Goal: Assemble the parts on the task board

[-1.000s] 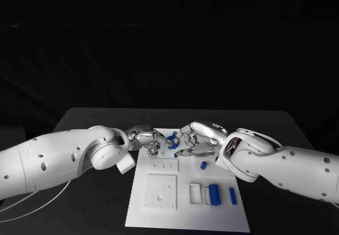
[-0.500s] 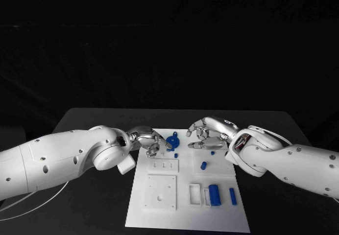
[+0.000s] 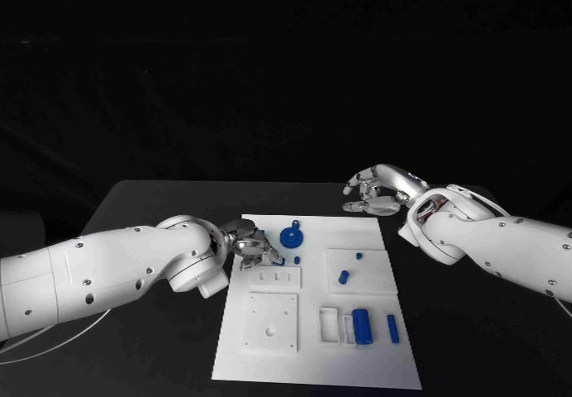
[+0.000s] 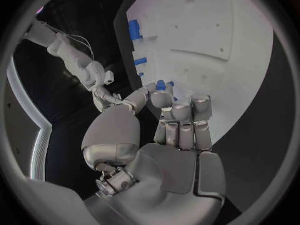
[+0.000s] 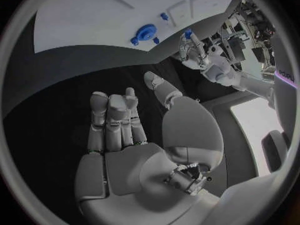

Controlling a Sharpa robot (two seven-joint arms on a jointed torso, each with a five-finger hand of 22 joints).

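The right hand (image 3: 379, 190) has pulled back off the task board (image 3: 372, 364), fingers curled and empty, well apart from the blue round part (image 3: 292, 239)

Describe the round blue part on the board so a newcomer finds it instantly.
Start at the white task board mid-table, then go to its far end, between the two hands. The round blue part sits there: a disc, wider than any other blue piece, while the rest are small pegs or cylinders lying flat nearer the robot.
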